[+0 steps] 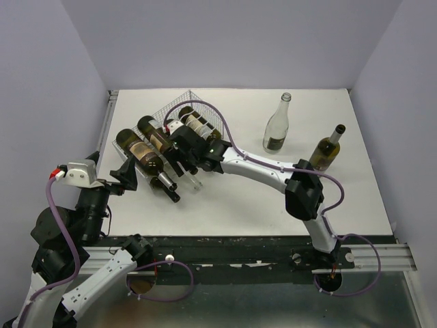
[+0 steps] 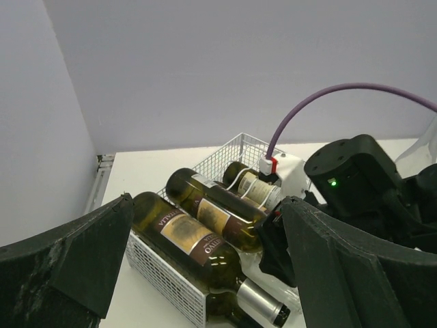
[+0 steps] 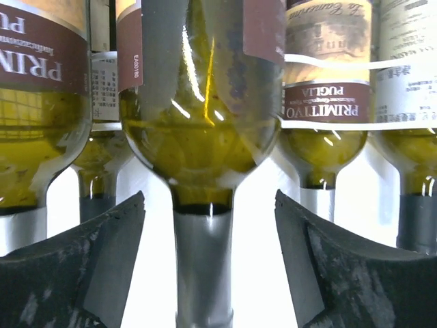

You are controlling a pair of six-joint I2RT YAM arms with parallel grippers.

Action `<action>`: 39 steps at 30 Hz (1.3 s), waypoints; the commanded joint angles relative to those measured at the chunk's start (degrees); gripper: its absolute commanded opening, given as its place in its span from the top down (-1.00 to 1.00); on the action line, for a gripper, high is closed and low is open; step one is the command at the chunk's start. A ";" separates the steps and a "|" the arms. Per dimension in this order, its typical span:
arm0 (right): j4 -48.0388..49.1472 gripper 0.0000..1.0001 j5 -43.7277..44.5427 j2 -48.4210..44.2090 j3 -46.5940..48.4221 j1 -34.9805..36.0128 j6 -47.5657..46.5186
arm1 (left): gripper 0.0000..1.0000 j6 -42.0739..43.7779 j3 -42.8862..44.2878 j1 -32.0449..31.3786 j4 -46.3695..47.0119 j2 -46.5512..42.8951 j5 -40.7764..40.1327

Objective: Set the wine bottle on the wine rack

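The wine rack [image 1: 179, 102], a white wire-mesh tray, sits at the back left of the table with several dark wine bottles [image 1: 147, 154] lying on it, necks toward me. My right gripper [image 1: 181, 146] reaches over their necks. In the right wrist view it [image 3: 210, 225] is open, its fingers [image 3: 89, 266] on either side of one bottle's silver-capped neck [image 3: 203, 266] without touching it. My left gripper [image 1: 126, 171] is open and empty at the rack's near left corner. In the left wrist view it [image 2: 205, 225] frames the rack's mesh wall [image 2: 164, 277] and the bottles [image 2: 188, 239].
A clear empty bottle [image 1: 278, 126] and a yellow-green bottle [image 1: 328, 149] stand upright at the back right of the white table [image 1: 239, 205]. Grey walls close in the left, back and right sides. The right arm's purple cable [image 1: 225, 130] arcs over the rack.
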 commanded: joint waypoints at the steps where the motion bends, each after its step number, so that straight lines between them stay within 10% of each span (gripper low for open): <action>1: -0.10 -0.76 2.80 -7.04 -1.84 0.53 -0.21 | -0.98 0.87 -0.01 0.00 0.85 0.69 -1.08; 23: -3.61 -0.83 39.09 -28.67 -7.21 -9.21 -1.71 | -0.98 -0.88 -0.45 0.00 -0.47 1.40 4.99; 39: -12.67 -0.79 24.70 -30.08 -8.44 -29.26 14.64 | -0.97 -3.87 0.78 0.00 -2.40 3.15 9.11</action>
